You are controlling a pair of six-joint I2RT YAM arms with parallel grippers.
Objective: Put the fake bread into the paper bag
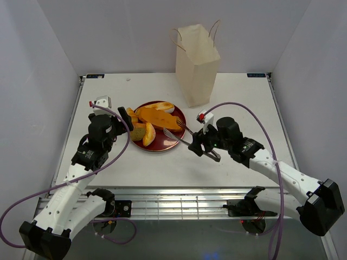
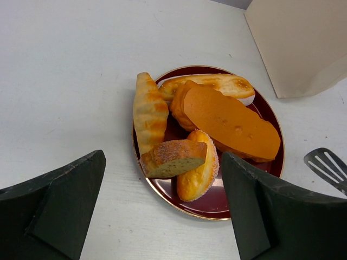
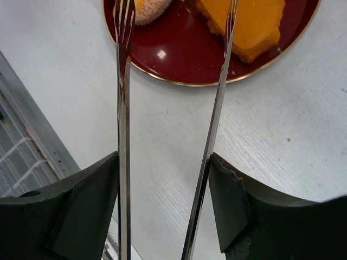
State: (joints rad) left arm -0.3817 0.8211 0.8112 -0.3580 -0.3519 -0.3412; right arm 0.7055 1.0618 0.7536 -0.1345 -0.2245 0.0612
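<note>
Right gripper [image 3: 165,179] is clamped on the tongs [image 3: 123,108], tips spread over the plate's [image 3: 179,59] near edge, probably lining up on the bread [image 2: 227,122]. Left gripper [image 2: 162,179] hangs open and empty over its left edge.

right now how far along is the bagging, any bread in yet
Done: nothing visibly; the fake bread sits on the plate, and the paper bag hides its inside. In hand: the right gripper holds the tongs, tips open over the plate; the left gripper is open, empty. Left: every visible piece.
</note>
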